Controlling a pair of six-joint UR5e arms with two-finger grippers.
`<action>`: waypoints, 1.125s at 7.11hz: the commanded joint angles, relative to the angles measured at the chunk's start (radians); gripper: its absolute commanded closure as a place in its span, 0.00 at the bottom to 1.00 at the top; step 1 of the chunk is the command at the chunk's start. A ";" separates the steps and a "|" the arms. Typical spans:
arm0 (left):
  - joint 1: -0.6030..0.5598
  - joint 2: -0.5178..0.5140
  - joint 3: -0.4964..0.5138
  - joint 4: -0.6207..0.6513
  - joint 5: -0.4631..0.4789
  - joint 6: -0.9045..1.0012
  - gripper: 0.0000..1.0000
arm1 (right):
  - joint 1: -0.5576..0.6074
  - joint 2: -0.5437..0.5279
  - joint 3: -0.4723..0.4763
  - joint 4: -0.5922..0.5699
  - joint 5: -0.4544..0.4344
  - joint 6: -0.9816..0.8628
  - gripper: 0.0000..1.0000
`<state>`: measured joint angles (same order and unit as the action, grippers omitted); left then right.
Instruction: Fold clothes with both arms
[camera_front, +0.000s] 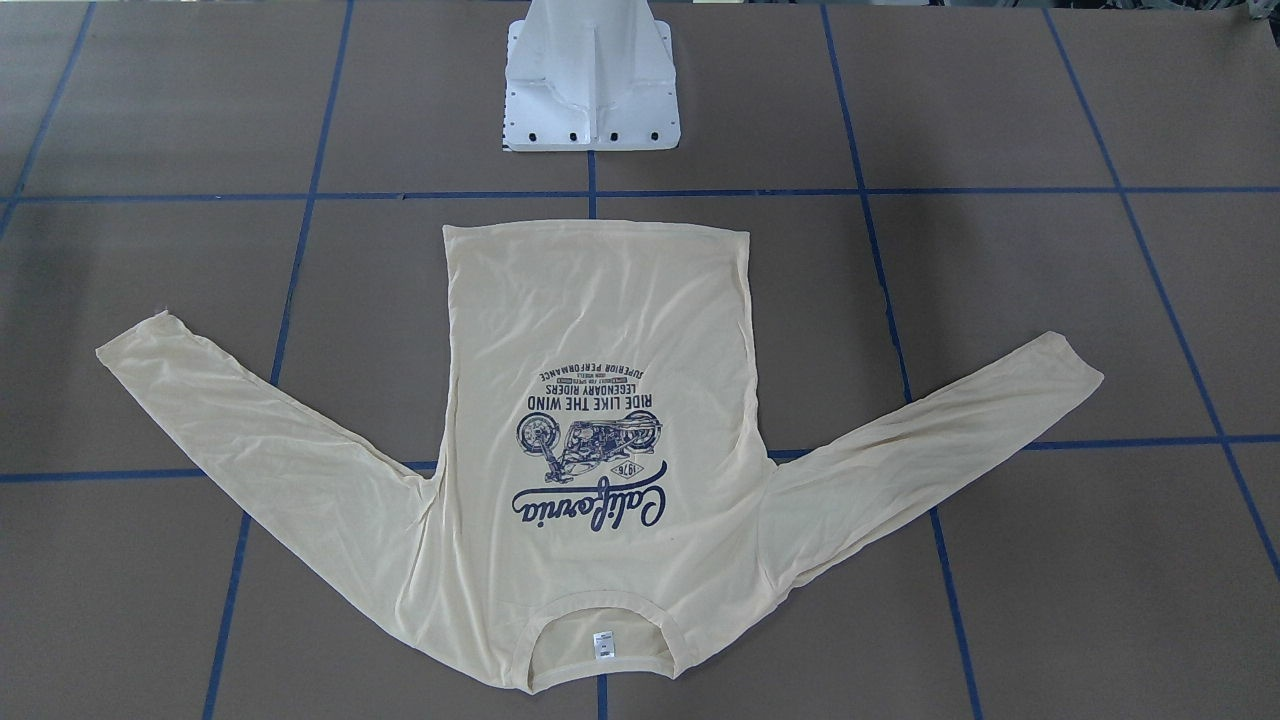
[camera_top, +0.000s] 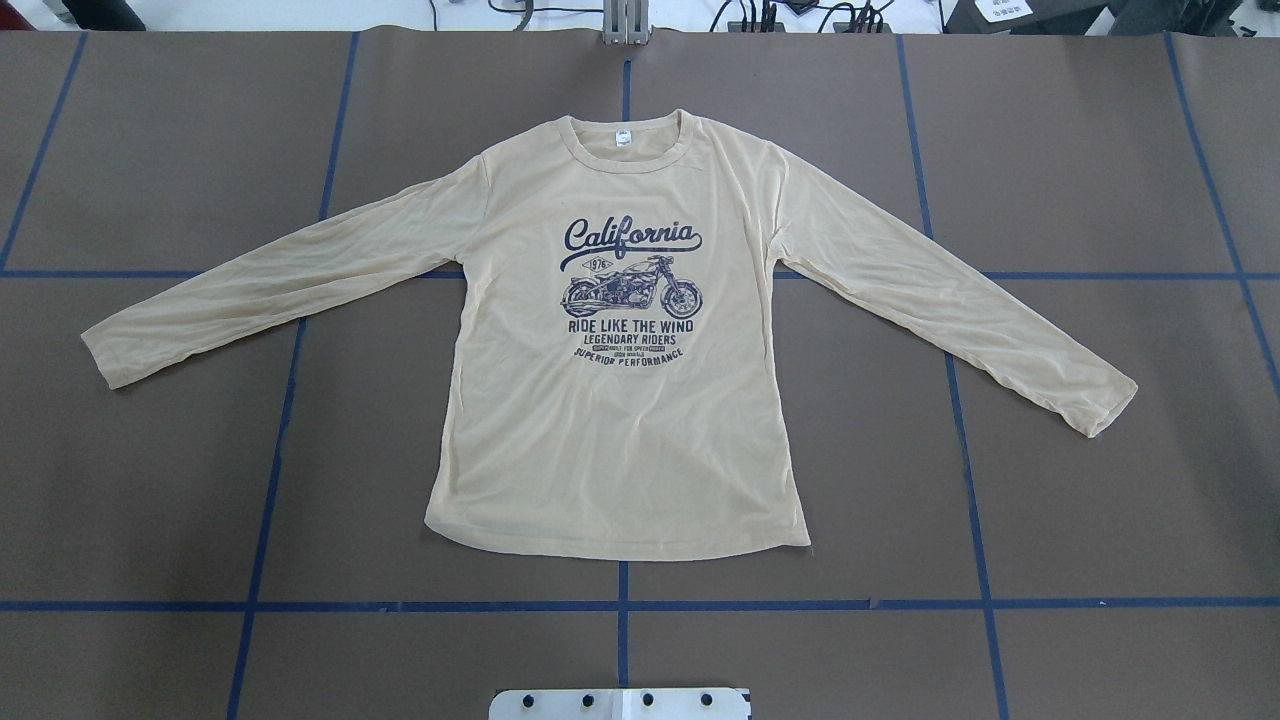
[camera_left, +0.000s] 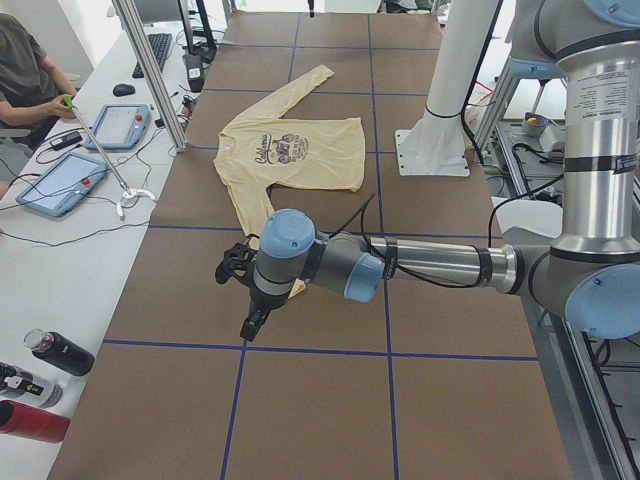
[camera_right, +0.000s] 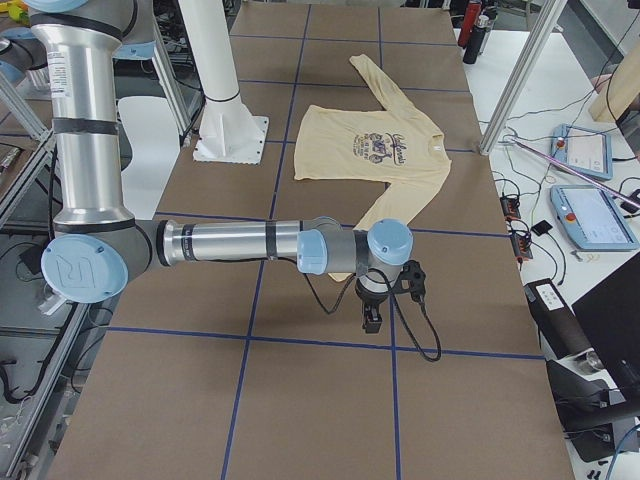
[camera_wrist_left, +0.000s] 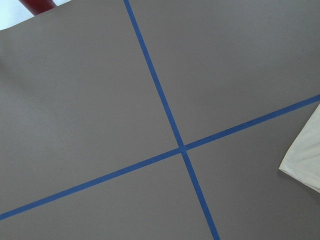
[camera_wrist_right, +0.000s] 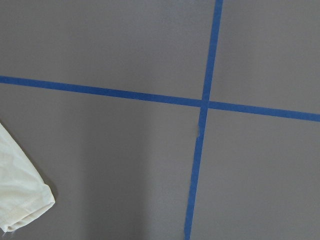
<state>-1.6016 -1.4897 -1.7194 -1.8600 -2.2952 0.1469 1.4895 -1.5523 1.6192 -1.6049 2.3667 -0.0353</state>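
The clothes are one pale cream-yellow long-sleeved shirt (camera_top: 620, 450), spread flat and print-up in the middle of the table, both sleeves angled outward, neckline at the far side from the robot base. It also shows in the front view (camera_front: 600, 330). My left gripper (camera_left: 252, 322) hangs over the brown table just past the left sleeve's cuff (camera_wrist_left: 305, 165). My right gripper (camera_right: 372, 318) hangs likewise beyond the right cuff (camera_wrist_right: 22, 200). Neither touches the shirt. Both show only in the side views, so I cannot tell whether they are open or shut.
The white pedestal base (camera_front: 590, 90) stands near the shirt's hem. Blue tape lines (camera_top: 620, 605) grid the brown table cover. A person (camera_left: 25, 70) sits at a side bench with tablets (camera_left: 60, 185) and bottles (camera_left: 55, 355). An aluminium post (camera_left: 150, 80) rises at that edge.
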 joint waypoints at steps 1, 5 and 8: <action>0.000 0.000 0.000 0.001 -0.016 0.000 0.00 | 0.000 -0.012 -0.002 0.006 0.000 0.000 0.00; 0.002 0.012 0.000 0.001 -0.036 0.000 0.00 | -0.023 -0.035 0.002 0.040 0.017 0.020 0.00; 0.020 0.031 0.006 -0.065 -0.118 -0.004 0.00 | -0.122 -0.032 0.007 0.098 0.037 0.130 0.00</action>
<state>-1.5943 -1.4623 -1.7184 -1.8800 -2.3930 0.1468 1.4030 -1.5853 1.6252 -1.5404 2.3927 0.0325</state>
